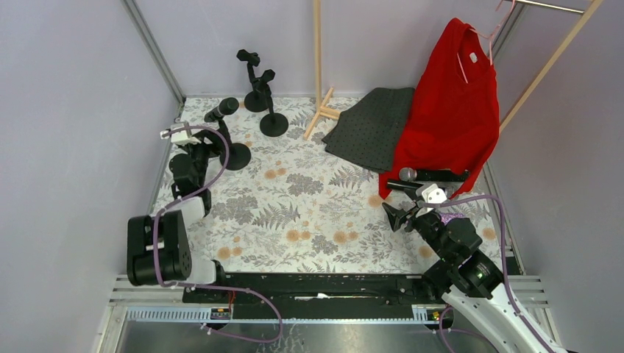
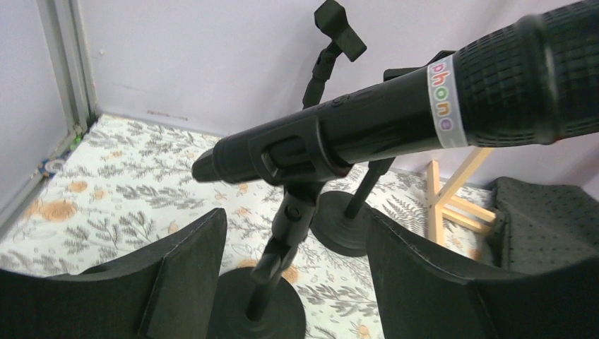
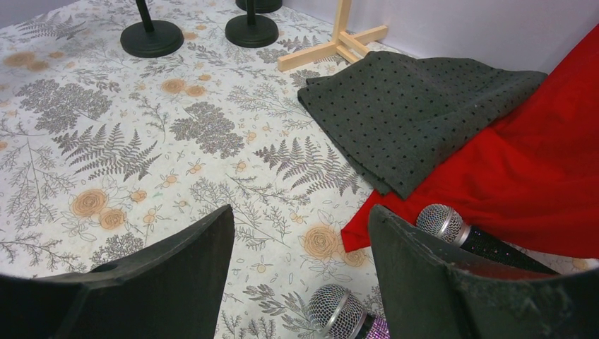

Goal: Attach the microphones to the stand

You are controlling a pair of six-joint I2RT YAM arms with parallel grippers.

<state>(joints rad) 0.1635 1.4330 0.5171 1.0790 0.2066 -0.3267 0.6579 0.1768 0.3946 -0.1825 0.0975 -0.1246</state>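
A black microphone [image 1: 221, 110] sits in the clip of the nearest stand [image 1: 235, 155] at the left; the left wrist view shows it clipped [image 2: 367, 127] above the stand's post [image 2: 282, 233]. My left gripper [image 1: 210, 145] is open, its jaws either side of that post [image 2: 297, 215], touching nothing. A second black microphone [image 1: 430, 176] lies at the red shirt's hem, also in the right wrist view [image 3: 459, 229]. The glittery purple microphone [image 1: 450, 218] lies by my right arm, its mesh head [image 3: 342, 311] showing just below my open, empty right gripper [image 1: 399, 215] [image 3: 300, 212].
Two empty stands [image 1: 274, 121] [image 1: 256, 92] stand at the back left. A grey dotted cloth [image 1: 371, 125] lies at the back. A red shirt [image 1: 449, 110] hangs from a wooden rack [image 1: 318, 51] down to the table. Walls close in on both sides.
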